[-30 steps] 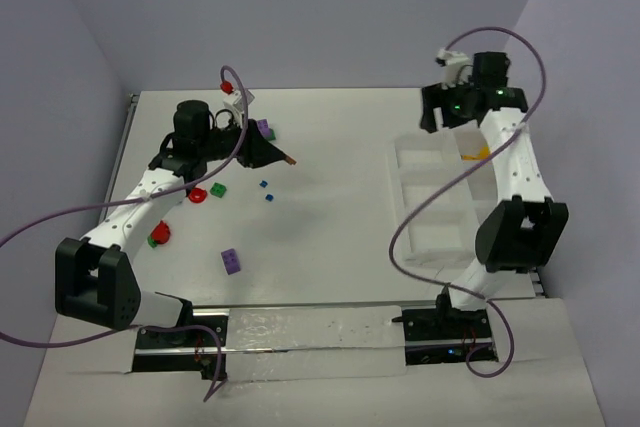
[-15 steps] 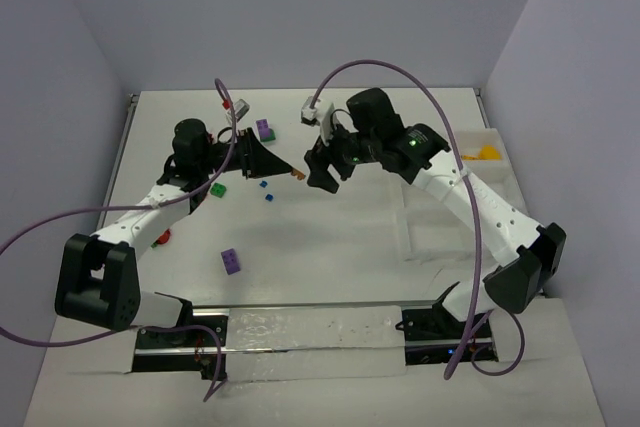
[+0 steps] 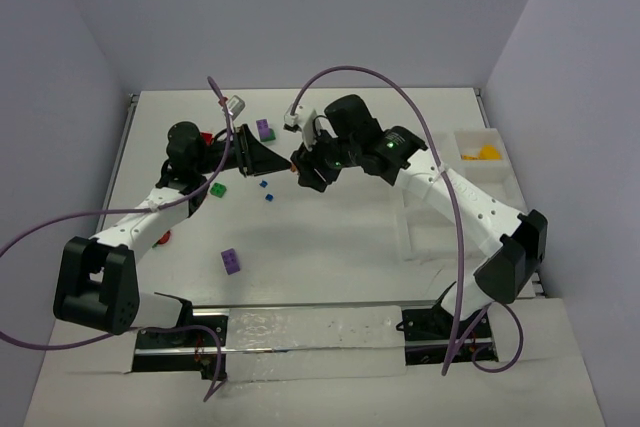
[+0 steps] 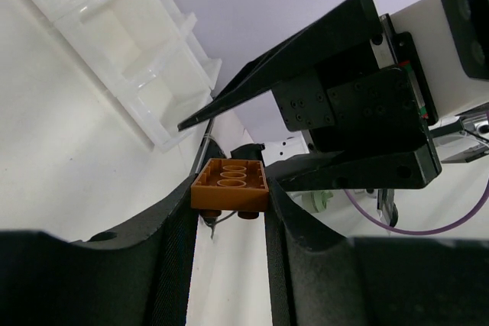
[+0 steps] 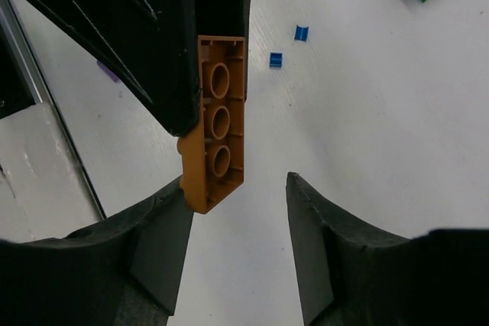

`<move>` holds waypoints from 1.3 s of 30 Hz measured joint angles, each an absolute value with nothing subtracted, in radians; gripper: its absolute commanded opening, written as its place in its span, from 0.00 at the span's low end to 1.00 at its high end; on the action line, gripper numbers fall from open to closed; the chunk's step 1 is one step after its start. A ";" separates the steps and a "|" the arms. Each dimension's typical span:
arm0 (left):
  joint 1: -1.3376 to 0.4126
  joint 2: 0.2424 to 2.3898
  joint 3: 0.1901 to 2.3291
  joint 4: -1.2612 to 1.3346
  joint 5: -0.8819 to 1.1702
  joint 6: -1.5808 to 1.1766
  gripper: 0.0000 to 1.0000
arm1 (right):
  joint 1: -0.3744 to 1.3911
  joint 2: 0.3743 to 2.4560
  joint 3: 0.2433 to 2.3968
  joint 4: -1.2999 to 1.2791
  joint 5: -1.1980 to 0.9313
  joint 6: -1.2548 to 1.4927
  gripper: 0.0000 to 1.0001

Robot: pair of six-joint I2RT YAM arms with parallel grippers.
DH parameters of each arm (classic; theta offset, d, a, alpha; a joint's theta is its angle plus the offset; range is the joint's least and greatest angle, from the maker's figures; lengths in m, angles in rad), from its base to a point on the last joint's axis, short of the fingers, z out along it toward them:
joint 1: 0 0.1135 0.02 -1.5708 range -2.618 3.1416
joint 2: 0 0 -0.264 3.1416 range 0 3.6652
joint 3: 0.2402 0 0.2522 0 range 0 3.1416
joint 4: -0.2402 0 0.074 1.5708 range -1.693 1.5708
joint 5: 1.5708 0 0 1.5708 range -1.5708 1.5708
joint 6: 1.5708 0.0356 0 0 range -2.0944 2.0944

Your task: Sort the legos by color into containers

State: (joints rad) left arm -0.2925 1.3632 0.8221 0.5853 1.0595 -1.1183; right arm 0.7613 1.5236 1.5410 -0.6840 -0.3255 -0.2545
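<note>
- Left pincer (image 4: 233, 196) clenched on orange brick (image 5: 220, 124), held aloft, presumably for handover
- Right pincer (image 5: 238, 181) gaping, brick between its fingers (nearer one finger), not yet gripped
- Tray (image 4: 114, 28) well behind Right pincer, hence the relay

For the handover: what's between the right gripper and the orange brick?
Nothing: right wrist view shows the orange brick, in the left gripper, poking between the right gripper's open jaws.
</note>
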 measured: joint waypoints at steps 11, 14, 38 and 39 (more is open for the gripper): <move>-0.287 1.363 0.815 0.589 1.053 -1.138 0.00 | 0.808 1.531 1.565 -0.665 -0.277 -0.255 0.22; -0.286 1.363 0.815 0.582 1.045 -1.147 0.10 | 0.821 1.531 1.565 -0.665 -0.251 -0.267 0.00; -0.188 1.347 1.187 -0.196 0.682 -0.312 0.99 | -0.130 1.199 1.152 -0.819 -0.099 -0.679 0.00; -0.188 1.350 1.186 -0.216 0.663 -0.291 0.99 | -0.189 1.220 1.157 -0.829 -0.090 -0.713 0.00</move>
State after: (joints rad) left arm -0.1879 1.3504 1.1863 -0.2164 0.6630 -0.2906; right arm -0.1887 1.2200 1.1566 -0.8289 -0.0897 -0.7135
